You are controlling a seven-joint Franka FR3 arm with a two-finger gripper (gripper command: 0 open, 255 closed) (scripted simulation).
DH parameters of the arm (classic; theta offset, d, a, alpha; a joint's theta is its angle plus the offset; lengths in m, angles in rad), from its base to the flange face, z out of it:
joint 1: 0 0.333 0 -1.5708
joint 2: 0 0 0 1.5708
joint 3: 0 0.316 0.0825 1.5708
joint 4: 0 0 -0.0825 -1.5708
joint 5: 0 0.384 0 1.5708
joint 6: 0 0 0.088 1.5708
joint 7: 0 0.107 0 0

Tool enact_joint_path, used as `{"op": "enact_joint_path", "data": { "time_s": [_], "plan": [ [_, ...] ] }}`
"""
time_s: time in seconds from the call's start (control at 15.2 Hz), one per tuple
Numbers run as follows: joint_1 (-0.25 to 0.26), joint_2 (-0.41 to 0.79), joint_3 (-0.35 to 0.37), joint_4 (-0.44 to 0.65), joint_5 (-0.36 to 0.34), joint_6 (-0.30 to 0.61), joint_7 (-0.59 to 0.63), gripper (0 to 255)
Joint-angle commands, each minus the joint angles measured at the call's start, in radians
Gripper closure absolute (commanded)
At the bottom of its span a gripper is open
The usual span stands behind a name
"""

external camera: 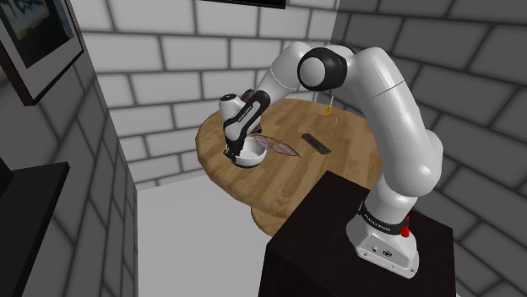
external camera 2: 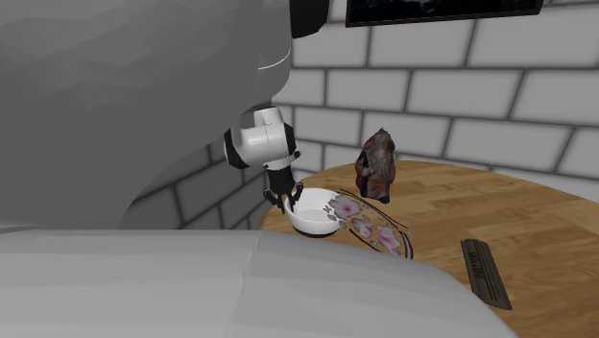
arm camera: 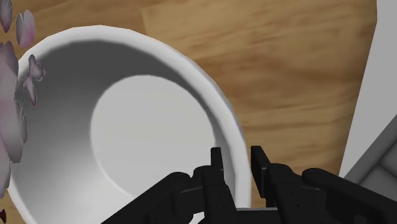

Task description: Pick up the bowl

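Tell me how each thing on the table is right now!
White round bowl: upright, empty, rim pinched.
All-black two-finger gripper: shut on the bowl's rim.
Flowered flat plate: lying beside the bowl.
Brown figurine: standing upright.
Dark flat bar: lying flat.

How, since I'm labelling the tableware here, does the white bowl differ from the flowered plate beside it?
The bowl is plain white; the plate carries pink flowers. The bowl is deep with a raised wall; the plate is flat and thin. The gripper clasps the bowl's rim, one finger inside and one outside; it does not touch the plate. Both are round and sit side by side on the wooden table.
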Motion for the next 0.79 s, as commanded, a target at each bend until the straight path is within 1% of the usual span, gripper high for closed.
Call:
{"op": "enact_joint_path", "data": {
  "time_s": [0.0,0.73],
  "plan": [
    [-0.001,-0.022,0.002,-0.008,0.002,-0.013,-0.003,255],
    [-0.007,-0.138,0.013,-0.036,0.015,-0.100,-0.025,255]
  ]
}}
